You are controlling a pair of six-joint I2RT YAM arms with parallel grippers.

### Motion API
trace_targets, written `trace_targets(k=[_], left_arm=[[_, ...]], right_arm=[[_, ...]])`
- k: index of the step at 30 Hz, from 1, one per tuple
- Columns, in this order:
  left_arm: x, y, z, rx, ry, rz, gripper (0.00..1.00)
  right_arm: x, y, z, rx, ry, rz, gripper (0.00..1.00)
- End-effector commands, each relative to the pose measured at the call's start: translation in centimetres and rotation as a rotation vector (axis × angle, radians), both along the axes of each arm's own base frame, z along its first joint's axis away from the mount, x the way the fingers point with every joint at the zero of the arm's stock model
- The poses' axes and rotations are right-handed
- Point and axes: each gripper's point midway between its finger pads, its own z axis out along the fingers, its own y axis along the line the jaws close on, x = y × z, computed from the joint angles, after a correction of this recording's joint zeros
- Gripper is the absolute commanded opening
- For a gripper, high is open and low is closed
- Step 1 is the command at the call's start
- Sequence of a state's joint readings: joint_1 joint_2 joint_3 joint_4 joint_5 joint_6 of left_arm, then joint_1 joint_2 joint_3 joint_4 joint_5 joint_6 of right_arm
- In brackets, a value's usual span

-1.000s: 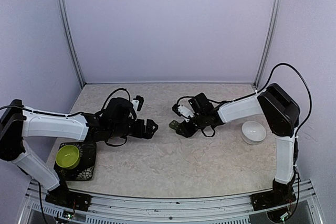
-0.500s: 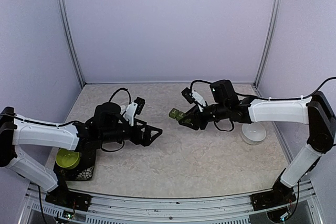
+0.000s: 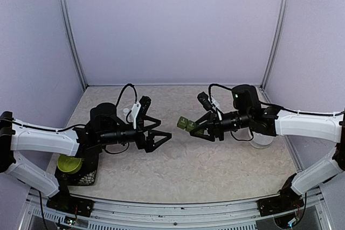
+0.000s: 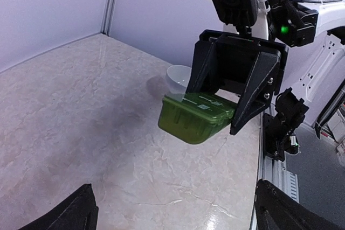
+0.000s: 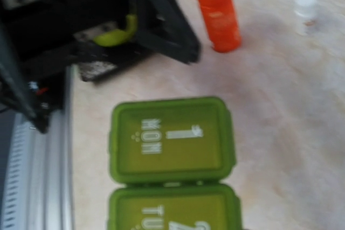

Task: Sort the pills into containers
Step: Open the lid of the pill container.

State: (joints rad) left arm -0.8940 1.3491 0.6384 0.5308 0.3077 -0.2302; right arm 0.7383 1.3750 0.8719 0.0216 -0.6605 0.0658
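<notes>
Left arm: it reached from its base at the near left corner toward the middle of the table (image 3: 215,171), forearm low and close to level, wrist turned to face the other arm.
Left gripper (image 3: 161,137): fingers spread as wide as they go with nothing between them. It hung above the table, aimed at the pill box but clear of it.
Right arm: it rose from the near right corner, elbow pushed out to the far right. The white forearm ran leftward, roughly level, toward the middle.
Right gripper (image 3: 199,129): the two black fingers were clamped on the sides of the pill box, one on each long edge, gripping its rear end.
Pill box (image 4: 197,116): green, held up off the table with its shadow beneath it and tipped slightly. Its free end pointed at the left gripper.
Lids: the two seen from the right wrist, marked MON 1 and TUE 2, lay flat and shut (what was inside could not be told).
White bowl (image 4: 178,79): on the table behind the right gripper, partly covered by the right forearm from above.
Lime-green bowl (image 3: 67,162): on a black tray (image 3: 86,176) at the near left, tucked under the left arm.
Orange bottle (image 5: 218,14): on the table beyond the left gripper, seen only from the right wrist.
Small white bottle (image 5: 305,6): near the orange one but apart from it, blurred.
</notes>
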Motion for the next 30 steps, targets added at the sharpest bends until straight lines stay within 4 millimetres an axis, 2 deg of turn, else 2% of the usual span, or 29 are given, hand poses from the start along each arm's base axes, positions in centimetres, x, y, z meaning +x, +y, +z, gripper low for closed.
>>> trace_targets(k=[1, 12, 20, 26, 30], left_arm=[[-1.8, -0.9, 2.4, -0.083, -0.078, -0.114, 0.99], [-3.8, -3.9, 2.7, -0.062, -0.091, -0.308, 0.98], [-4.9, -4.2, 2.4, -0.053, -0.096, -0.389, 0.88], [-5.1, -4.3, 2.3, -0.044, -0.097, -0.402, 0.85], [-5.0, -4.4, 2.1, -0.039, -0.094, -0.401, 0.79]], right_arm=[[-2.6, 0.2, 2.1, 0.092, 0.002, 0.090, 0.43], [-5.3, 0.4, 1.9, 0.096, 0.009, 0.193, 0.42], [-6.4, 0.5, 2.1, 0.091, 0.012, 0.240, 0.41], [-7.1, 0.6, 2.4, 0.104, 0.022, 0.276, 0.41], [-7.1, 0.7, 2.2, 0.096, 0.023, 0.282, 0.41]])
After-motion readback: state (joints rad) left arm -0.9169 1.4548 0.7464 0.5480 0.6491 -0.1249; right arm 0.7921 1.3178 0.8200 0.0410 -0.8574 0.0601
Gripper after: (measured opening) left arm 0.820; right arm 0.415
